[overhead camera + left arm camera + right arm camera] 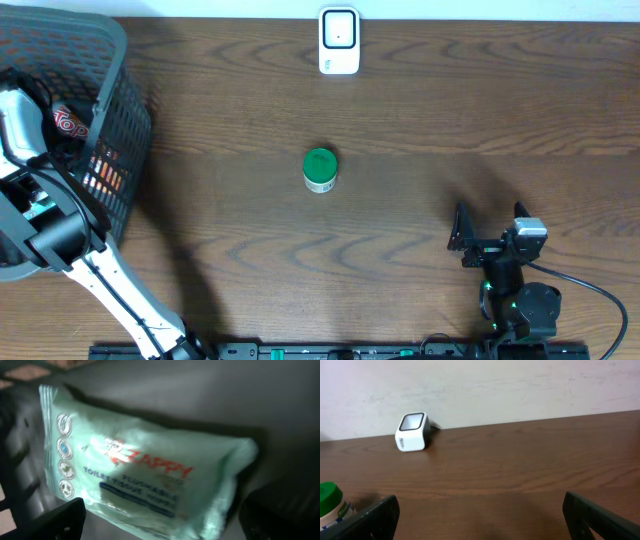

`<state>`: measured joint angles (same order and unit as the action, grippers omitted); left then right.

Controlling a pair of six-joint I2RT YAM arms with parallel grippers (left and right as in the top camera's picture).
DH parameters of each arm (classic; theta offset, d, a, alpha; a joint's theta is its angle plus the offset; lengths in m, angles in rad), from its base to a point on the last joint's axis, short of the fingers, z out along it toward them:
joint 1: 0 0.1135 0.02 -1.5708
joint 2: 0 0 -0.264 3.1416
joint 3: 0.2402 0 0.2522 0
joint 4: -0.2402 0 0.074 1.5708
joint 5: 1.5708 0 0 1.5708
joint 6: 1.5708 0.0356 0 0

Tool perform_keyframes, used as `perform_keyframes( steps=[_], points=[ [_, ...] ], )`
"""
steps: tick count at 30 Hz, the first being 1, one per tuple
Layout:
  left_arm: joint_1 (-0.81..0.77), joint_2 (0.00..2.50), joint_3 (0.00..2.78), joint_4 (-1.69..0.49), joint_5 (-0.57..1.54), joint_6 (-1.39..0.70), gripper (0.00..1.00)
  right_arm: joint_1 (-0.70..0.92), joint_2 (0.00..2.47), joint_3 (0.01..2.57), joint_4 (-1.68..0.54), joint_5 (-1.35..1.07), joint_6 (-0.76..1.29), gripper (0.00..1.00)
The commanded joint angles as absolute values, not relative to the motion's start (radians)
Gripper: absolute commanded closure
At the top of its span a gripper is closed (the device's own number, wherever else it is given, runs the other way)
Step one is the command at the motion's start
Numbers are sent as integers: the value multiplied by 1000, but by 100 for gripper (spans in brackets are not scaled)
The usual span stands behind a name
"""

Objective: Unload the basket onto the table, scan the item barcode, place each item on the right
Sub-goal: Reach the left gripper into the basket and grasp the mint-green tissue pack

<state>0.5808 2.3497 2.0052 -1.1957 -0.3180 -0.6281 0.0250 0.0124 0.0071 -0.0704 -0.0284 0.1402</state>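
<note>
Wipes pack, red "ZAPPY" (flushable toilet tissue)

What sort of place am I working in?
Probably a mock shop checkout: a scanner on a wooden table, a basket holding packaged goods, a green-lidded jar mid-table.

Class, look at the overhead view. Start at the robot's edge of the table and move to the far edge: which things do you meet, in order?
right gripper → green-lidded jar → white scanner. The basket on the left spans most of that depth, so it is left out.
</note>
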Motion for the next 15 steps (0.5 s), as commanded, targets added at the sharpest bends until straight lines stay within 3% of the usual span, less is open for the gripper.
perform_keyframes(
  steps=[1,6,10,15],
  points=[
    [582,2395,2002,-1198,-406,-622,2,33,7,6,-74,-24,141,1],
    [588,2413,1957,-1187,-417,-599,1,33,7,6,-74,-24,141,1],
    [599,2413,1909,-1189,-417,-595,16,33,7,6,-74,-24,141,1],
    [611,2413,1815,-1178,-417,-596,23,33,7,6,-74,-24,141,1]
  ],
)
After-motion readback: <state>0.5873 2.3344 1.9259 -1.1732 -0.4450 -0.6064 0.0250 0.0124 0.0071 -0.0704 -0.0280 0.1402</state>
